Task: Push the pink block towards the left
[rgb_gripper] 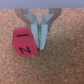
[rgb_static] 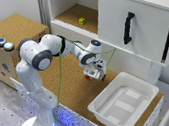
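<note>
One pink block (rgb_gripper: 23, 43), one yellow-green block (rgb_static: 82, 21), one white bin (rgb_static: 124, 102) | pink block on cork, touching the fingers' (rgb_gripper: 41, 35) outer side, cube-like, no clear long axis, letter faces up | gripper (rgb_gripper: 38, 46) fingers nearly together, holding nothing

Small pinkish-red cube block (rgb_gripper: 25, 43): two black marks readable in wrist view. Face turned to camera bears "Z"-like letter, possibly sideways "N". Adjoining upper face bears plain "I"-like stroke. In exterior view block too small to read. No other legible text, brand or number.
</note>
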Tool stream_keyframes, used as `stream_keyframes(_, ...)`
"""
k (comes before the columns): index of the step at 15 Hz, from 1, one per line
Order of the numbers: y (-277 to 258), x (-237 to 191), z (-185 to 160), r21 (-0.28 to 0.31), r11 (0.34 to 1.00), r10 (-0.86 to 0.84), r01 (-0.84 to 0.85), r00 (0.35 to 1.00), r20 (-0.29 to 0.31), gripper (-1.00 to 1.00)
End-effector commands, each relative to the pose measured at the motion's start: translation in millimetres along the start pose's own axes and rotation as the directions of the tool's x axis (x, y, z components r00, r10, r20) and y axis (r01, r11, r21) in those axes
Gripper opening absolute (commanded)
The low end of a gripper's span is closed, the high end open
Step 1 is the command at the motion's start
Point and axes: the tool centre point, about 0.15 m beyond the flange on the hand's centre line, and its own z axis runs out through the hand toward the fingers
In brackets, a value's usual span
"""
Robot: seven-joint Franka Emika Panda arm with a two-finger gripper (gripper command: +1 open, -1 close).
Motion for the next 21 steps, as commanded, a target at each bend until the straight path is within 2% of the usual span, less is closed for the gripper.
stream_keyframes(1, -40, -12, -4, -0.045, 0.999, 0.01, -0.012, 0.999, -0.036, -1.0)
stream_keyframes(11, -87, -8, 0, -0.014, 1.0, 0.018, -0.019, 0.999, -0.034, -1.0)
stream_keyframes(16, -111, -8, 10, 0.046, 0.999, 0.01, -0.009, 1.0, -0.017, -1.0)
stream_keyframes(21, -135, -3, 13, 0.06, 0.995, -0.076, 0.076, 0.997, 0.001, -1.0)
